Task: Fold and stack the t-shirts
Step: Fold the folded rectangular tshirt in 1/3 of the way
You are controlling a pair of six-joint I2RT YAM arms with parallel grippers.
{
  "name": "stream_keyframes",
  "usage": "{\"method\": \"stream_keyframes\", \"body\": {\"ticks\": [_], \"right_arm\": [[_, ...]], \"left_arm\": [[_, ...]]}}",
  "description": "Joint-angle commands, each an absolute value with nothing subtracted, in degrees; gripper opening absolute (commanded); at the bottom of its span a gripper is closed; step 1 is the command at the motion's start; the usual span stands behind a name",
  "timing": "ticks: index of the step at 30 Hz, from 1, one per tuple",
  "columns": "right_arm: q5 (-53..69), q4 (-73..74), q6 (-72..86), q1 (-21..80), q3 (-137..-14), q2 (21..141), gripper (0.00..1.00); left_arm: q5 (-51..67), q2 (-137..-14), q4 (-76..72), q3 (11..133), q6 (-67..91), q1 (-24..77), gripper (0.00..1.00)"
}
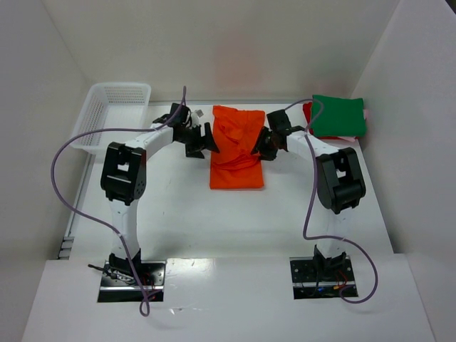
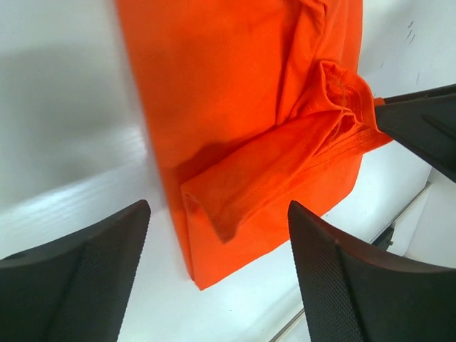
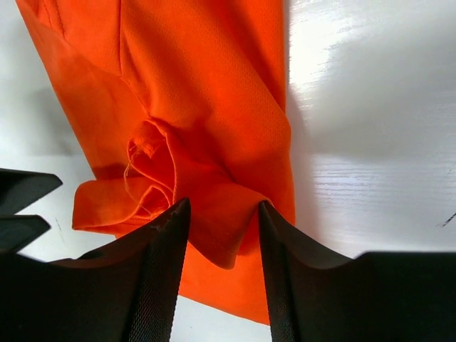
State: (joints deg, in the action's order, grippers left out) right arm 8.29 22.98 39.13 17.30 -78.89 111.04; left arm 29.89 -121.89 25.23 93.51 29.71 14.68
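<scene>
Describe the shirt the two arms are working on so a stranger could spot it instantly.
Start at the white table and look to its middle, between the left hand and the right hand. There lies the bright orange cloth t-shirt, folded into a long narrow strip. Unlike the green folded shirt atop the stack at the far right corner, it is orange, lies alone and is rumpled.

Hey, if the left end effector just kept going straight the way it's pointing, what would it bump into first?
The orange t-shirt. The left end effector is open and aimed at the shirt's folded-over sleeve, which sits right between its fingers. Depth is hard to judge, so how close it is remains unclear.
</scene>
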Motion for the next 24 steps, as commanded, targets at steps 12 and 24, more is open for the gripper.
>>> {"method": "stream_keyframes", "body": {"ticks": [12, 24], "right_arm": [[7.2, 17.0, 38.4, 15.8, -76.7, 97.5, 0.43], [9.5, 12.8, 38.5, 21.6, -63.4, 91.7, 0.08]], "left_arm": [[35.2, -106.0, 18.0, 80.6, 26.7, 12.8, 0.84], [33.3, -101.6, 9.1, 68.7, 30.5, 22.7, 0.14]]}}
